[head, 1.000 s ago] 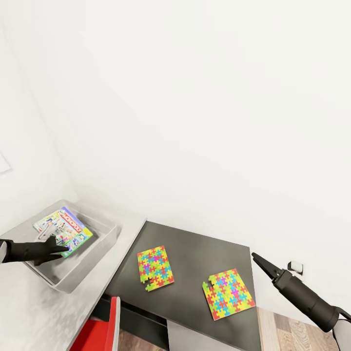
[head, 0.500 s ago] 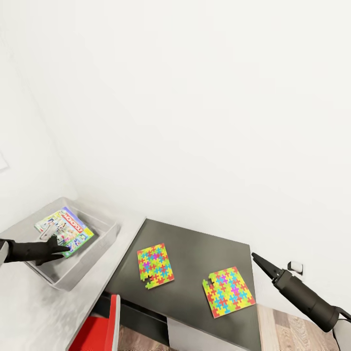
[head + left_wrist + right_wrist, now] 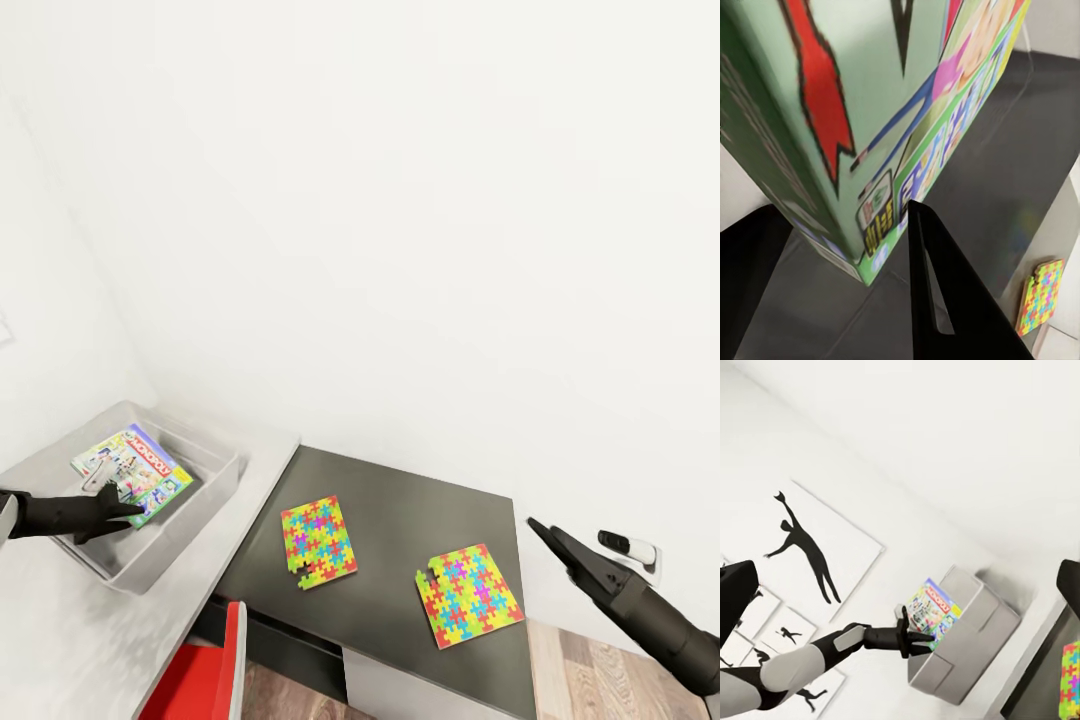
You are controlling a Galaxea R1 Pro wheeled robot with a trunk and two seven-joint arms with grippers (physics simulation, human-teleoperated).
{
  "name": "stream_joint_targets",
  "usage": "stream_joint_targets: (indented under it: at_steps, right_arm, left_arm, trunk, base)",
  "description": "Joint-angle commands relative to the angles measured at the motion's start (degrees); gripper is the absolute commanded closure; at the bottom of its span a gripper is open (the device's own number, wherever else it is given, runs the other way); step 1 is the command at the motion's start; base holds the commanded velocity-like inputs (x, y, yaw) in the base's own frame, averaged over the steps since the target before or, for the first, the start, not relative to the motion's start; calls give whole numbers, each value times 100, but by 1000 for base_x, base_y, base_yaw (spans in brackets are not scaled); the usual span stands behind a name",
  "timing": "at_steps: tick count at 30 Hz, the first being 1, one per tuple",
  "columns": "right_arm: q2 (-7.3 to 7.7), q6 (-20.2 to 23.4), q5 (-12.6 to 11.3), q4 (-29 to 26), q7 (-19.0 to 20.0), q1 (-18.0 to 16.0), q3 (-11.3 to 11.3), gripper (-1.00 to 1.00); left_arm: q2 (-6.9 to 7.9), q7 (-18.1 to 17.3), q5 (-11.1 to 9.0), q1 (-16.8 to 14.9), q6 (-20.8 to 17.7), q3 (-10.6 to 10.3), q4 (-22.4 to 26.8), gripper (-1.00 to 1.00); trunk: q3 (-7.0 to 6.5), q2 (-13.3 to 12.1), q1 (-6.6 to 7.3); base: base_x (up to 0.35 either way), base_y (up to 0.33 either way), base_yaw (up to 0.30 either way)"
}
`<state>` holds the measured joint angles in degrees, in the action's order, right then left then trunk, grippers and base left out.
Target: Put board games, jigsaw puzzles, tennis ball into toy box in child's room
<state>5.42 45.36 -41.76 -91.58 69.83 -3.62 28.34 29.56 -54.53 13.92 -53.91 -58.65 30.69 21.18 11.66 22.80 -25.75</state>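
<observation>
Here, flat glossy board game [image 3: 132, 473] tilts in flared toy box [image 3: 205, 516].

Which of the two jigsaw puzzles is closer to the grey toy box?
The jigsaw puzzle lying nearer the dark section's left edge; the other puzzle sits further right, toward the right end effector, away from the toy box.

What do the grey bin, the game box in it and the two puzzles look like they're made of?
The grey bin looks like moulded matte plastic: one even grey, flared walls, rounded rim. The game box appears to be printed cardboard, flat with sharp edges and colourful artwork. The two puzzles seem thin card or board, with interlocking coloured pieces and a flat, non-shiny face. As these are renders, that is a guess.
</observation>
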Motion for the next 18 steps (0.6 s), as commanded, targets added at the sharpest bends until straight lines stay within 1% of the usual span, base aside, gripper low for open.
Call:
stream_joint_targets:
  at_steps: [1, 10, 18]
  right_arm:
    - [-1, 37, -19, -1, 61, -4, 33, -100]
    - [-1, 34, -17, -1, 157, -3, 92, -100]
    - [3, 34, -17, -1, 162, 1, 109, -100]
  left_arm:
    - [-3, -39, 54, -9, -32, 43, 3, 100]
    - [-3, -40, 41, -12, -34, 44, 1, 100]
    - [-2, -33, 54, -10, -32, 363, 2, 100]
  trunk:
    - [12, 12, -3]
    - [19, 12, -3]
    - [83, 12, -3]
  base:
    - [0, 0, 0]
    - [0, 0, 0]
    - [0, 0, 0]
